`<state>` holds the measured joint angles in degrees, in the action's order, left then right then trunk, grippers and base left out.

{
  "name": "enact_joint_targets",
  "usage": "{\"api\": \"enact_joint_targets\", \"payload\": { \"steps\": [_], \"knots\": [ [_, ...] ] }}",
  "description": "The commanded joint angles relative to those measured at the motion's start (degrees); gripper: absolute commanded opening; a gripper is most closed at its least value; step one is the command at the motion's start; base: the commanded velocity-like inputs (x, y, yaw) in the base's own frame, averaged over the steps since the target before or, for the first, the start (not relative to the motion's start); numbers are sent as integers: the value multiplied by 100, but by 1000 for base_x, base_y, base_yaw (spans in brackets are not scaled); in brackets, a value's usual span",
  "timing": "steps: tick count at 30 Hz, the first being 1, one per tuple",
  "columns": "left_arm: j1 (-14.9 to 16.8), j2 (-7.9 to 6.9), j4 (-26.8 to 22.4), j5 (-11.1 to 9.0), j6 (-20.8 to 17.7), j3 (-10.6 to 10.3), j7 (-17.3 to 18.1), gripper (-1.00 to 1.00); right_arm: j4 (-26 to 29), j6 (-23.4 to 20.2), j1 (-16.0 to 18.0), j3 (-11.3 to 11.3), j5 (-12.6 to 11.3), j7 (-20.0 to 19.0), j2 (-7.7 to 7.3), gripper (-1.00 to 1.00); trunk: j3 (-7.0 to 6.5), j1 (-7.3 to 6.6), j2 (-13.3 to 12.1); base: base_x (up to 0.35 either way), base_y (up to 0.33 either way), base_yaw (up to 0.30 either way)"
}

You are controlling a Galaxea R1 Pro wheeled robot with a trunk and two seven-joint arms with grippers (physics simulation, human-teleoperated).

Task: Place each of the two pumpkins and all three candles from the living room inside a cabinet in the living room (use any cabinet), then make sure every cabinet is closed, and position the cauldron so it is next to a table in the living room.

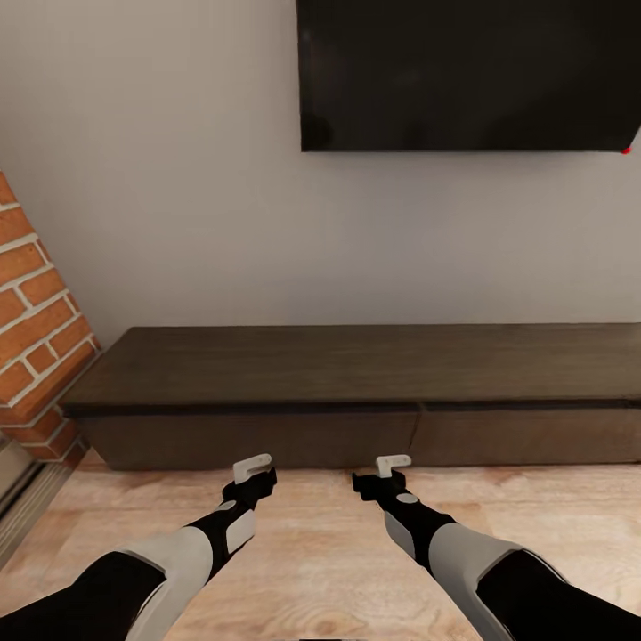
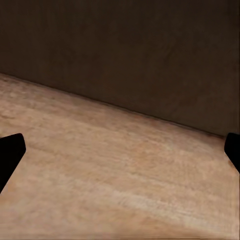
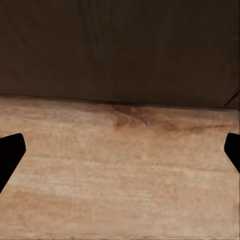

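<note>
While both arms reach forward low over the floor [image 1: 320, 552], the cabinet [image 1: 356, 392] stands against the wall, drawer fronts flush (closed). Left end effector [image 1: 253, 469] and right end effector [image 1: 393, 466] hang just short of it, fingers spread wide, holding nothing. TV [image 1: 472, 71] above; fireplace [image 1: 36, 329] to the left.
</note>
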<state>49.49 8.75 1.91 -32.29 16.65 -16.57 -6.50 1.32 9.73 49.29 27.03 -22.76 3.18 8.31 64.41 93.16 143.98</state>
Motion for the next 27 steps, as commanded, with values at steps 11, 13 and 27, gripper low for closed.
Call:
{"api": "enact_joint_targets", "payload": {
  "steps": [11, 13, 27],
  "knots": [
    [8, 12, 20, -31, 23, -49, -3, 100, -6, 12, -49, 52, -36, 16, 3, 100, -71, -1, 2, -2, -298, -189],
    [8, 12, 20, -31, 23, -49, 3, 100, -3, 12, -71, 54, -36, 16, 3, 100, -88, -1, 2, -54, -298, -115],
    [8, 13, 11, -32, 23, -54, 17, 100, -1, 2, -103, 57, -36, 16, 7, 100, -159, -1, 2, -57, -183, -23]
  ]
}}
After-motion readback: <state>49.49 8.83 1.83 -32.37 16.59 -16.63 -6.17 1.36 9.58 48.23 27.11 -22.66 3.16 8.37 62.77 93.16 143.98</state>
